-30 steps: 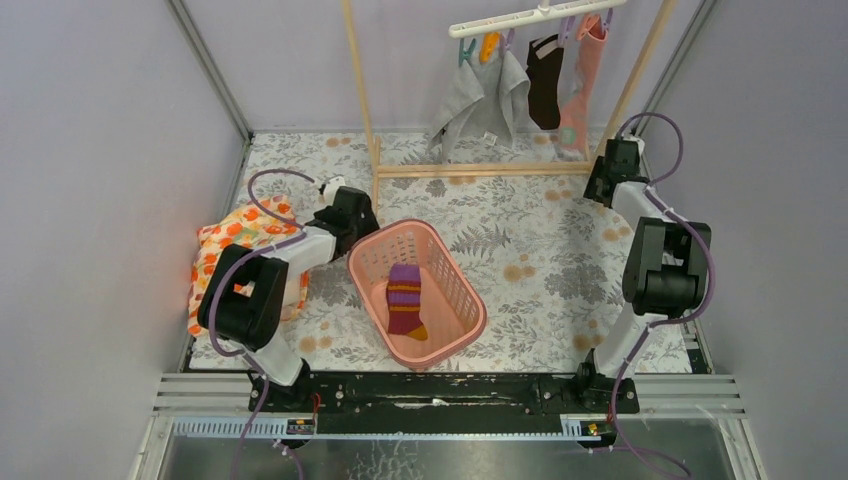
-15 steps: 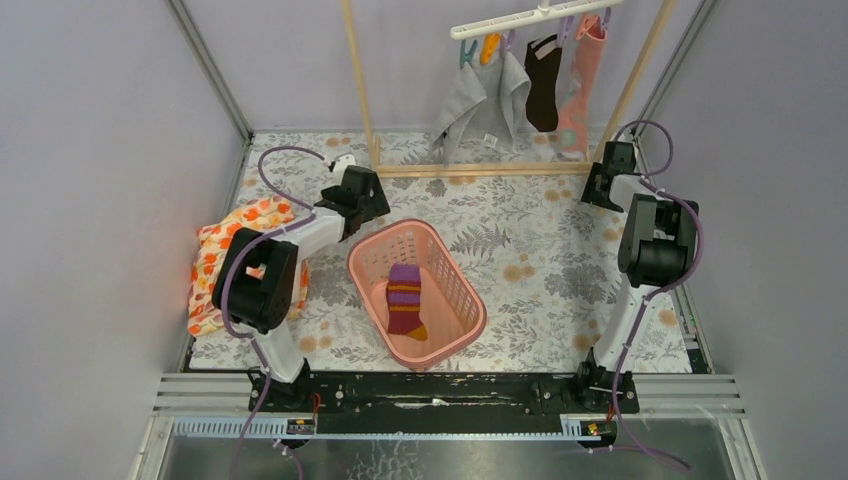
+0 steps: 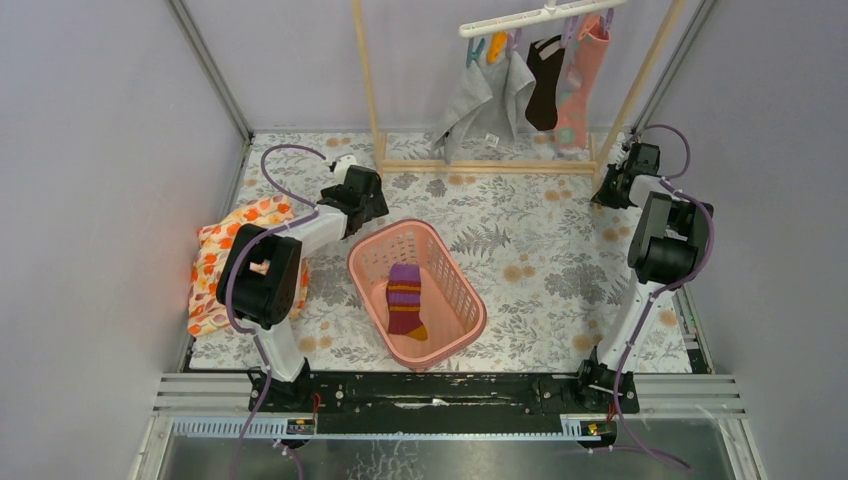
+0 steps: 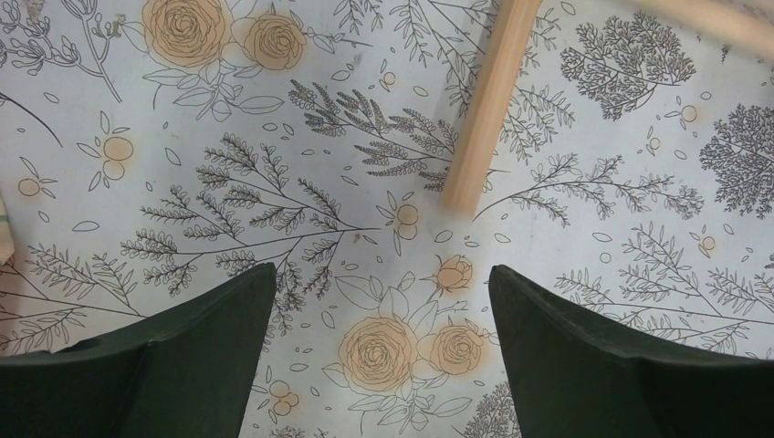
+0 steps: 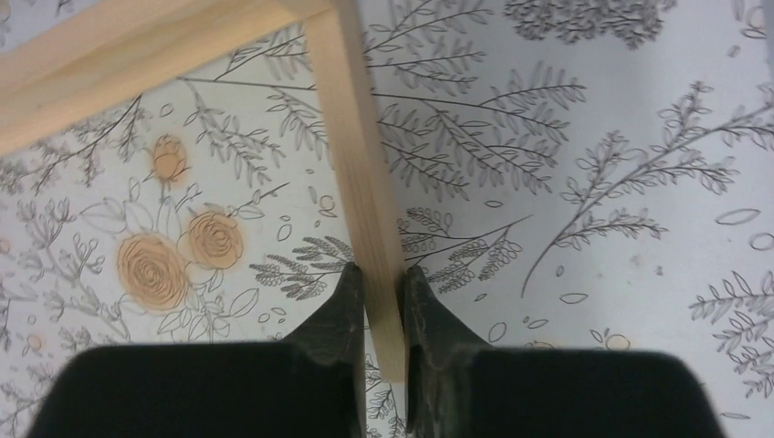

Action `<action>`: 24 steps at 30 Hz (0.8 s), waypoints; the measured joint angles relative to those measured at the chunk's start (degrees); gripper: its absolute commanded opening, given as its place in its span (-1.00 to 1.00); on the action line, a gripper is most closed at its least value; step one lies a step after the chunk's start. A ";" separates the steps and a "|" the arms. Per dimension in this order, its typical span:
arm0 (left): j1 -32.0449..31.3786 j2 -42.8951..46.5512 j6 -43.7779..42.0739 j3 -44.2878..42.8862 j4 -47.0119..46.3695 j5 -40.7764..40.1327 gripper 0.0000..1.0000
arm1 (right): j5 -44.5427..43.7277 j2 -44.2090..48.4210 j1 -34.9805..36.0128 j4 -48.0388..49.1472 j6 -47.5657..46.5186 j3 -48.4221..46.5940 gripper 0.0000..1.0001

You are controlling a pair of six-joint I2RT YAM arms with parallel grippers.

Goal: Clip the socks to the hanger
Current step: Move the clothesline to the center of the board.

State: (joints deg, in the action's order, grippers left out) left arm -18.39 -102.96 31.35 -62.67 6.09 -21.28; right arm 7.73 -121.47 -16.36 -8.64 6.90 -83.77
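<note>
The purple striped sock (image 3: 405, 297) lies in the pink basket (image 3: 470, 300) at mid-table. The white hanger (image 3: 530, 17) hangs at the back from the wooden rack, with a grey cloth, a dark brown sock and a pink sock clipped under it. My left gripper (image 3: 358, 182) (image 4: 381, 283) is open over the floral table cover, just short of the rack's left foot (image 4: 488, 100). My right gripper (image 3: 610, 180) (image 5: 381, 278) is shut on the rack's right foot (image 5: 351, 137), with the wooden strip pinched between both fingers.
An orange flowered cloth (image 3: 225, 250) lies bunched at the table's left edge. The rack's bottom rail (image 3: 485, 168) runs across the back of the table. Grey walls close in both sides.
My right gripper has closed on the rack's right foot. The left gripper moved back toward the left foot. The rack and hanger shifted slightly to the right.
</note>
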 measured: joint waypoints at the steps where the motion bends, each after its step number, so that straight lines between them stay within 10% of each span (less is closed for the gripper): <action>1: 0.00 0.11 -0.02 0.00 0.00 -0.02 0.86 | 1.11 0.00 -0.15 0.04 -0.96 0.04 -1.00; 15: 0.61 -0.57 -2.38 -2.67 -1.05 -2.21 0.82 | 4.52 0.02 -0.26 1.22 -1.92 0.85 -1.00; 24: 2.32 -16.35 -10.88 -25.83 0.33 -0.31 0.67 | 4.31 0.11 -0.26 1.18 -1.92 0.85 -1.00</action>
State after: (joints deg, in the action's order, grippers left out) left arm -16.08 -119.31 20.47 -88.51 6.42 -21.58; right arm 12.03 -121.36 -16.62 -7.46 4.97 -82.91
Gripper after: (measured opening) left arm 0.899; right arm 0.114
